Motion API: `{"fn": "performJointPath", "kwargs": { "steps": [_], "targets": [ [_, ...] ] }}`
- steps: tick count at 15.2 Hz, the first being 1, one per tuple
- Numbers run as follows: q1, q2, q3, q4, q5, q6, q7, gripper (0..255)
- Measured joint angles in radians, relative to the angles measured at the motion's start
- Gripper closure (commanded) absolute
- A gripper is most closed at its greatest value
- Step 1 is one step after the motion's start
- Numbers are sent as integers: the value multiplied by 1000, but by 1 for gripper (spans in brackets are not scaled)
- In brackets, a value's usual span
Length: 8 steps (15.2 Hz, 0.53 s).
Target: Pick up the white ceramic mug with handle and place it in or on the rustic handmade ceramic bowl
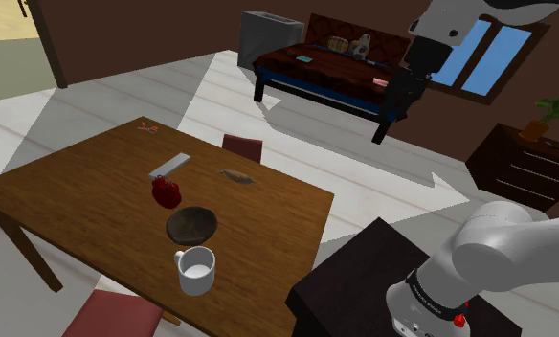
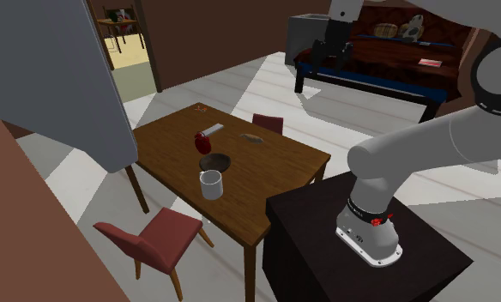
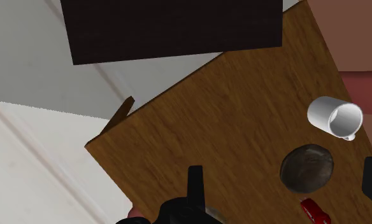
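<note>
The gripper (image 1: 398, 101) hangs high, off past the wooden table (image 1: 77, 211), with its fingers wide apart and clasping nothing, likely because the reach has not begun. The white mug (image 1: 197, 271) stands upright near the table edge by the red chair in front, just beside the dark brown bowl (image 1: 192, 225), so the carry should be short.

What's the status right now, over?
Claw open, high up, holding nothing. Mug upright beside bowl. Red object by bowl's other side.
</note>
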<state>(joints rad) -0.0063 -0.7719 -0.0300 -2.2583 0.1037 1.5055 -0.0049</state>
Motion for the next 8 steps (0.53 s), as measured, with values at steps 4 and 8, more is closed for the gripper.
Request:
{"fn": "performJointPath", "kwargs": {
  "steps": [4, 8],
  "targets": [
    [10, 13, 35, -42, 18, 57, 28, 0],
    [29, 41, 99, -120, 49, 167, 78, 0]
  ]
}}
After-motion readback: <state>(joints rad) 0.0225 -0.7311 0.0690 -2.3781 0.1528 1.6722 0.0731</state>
